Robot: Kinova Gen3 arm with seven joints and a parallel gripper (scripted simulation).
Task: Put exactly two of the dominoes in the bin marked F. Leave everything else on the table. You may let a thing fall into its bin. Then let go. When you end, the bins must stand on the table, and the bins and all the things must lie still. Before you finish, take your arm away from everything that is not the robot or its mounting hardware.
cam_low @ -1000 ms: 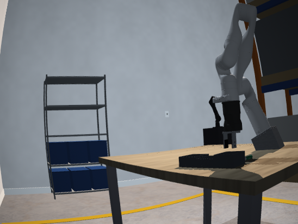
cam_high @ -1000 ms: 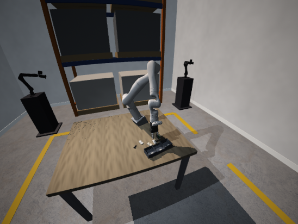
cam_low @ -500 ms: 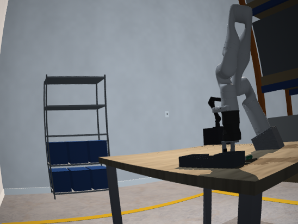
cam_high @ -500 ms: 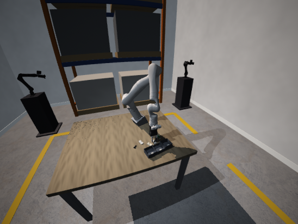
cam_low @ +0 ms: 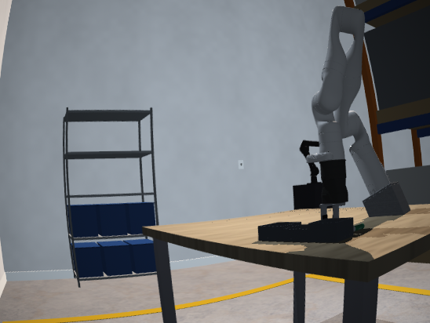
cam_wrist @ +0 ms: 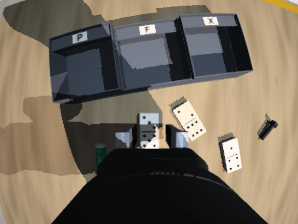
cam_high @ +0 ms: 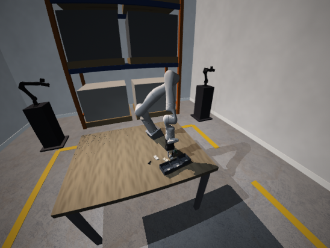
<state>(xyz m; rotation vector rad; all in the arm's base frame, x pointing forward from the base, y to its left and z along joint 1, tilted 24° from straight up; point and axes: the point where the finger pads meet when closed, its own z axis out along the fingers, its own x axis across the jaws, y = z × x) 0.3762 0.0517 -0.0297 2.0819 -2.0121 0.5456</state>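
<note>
- Your pincer (cam_high: 171, 155) (cam_low: 329, 215) (cam_wrist: 151, 132) is open, pointing straight down, with its two fingers on either side of a domino. It hasn't got a grip on anything.
- That near domino (cam_wrist: 149, 119) sits between the fingertips in the wrist view, with a visible gap towards each one. Its far end is lit and the rest is in shadow, so don't ask me to read all its pips.
- Your second domino (cam_high: 165, 159) (cam_wrist: 189, 119) lies face up and at an angle, just beside the pincer, on the side towards the black piece.
- The third domino (cam_high: 156, 157) (cam_wrist: 231, 155) is face up too, further out past the second one. You've got all three on the wooden surface (cam_high: 105, 168) (cam_low: 235, 231) (cam_wrist: 270, 185), outside the bins.
- Your bin F (cam_wrist: 165, 30) is the middle one of the row, between bin P (cam_wrist: 100, 34) and bin X (cam_wrist: 227, 21). The whole bin row (cam_high: 178, 167) (cam_low: 306, 235) stands on the surface, and the near domino is close to F's near wall.
- You've also got a small black piece (cam_high: 149, 162) (cam_wrist: 267, 129) lying out beyond the third domino. Too small for me to say what it is.
- There's a green cylinder (cam_high: 175, 151) (cam_low: 359, 226) (cam_wrist: 101, 156) on the opposite side of the pincer from the second domino, partly hidden by the pincer's body in your wrist view.

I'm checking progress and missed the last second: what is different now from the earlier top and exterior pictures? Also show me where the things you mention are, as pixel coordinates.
The gripper (cam_low: 329, 216) (cam_wrist: 151, 132) has come down toward the table, its fingers now partly hidden behind the bins (cam_high: 175, 165) (cam_low: 306, 234) (cam_wrist: 150, 55) in the exterior view. I see nothing taken hold of or let go. The bins and the arm's base (cam_high: 153, 132) (cam_low: 386, 201) stayed put.
</note>
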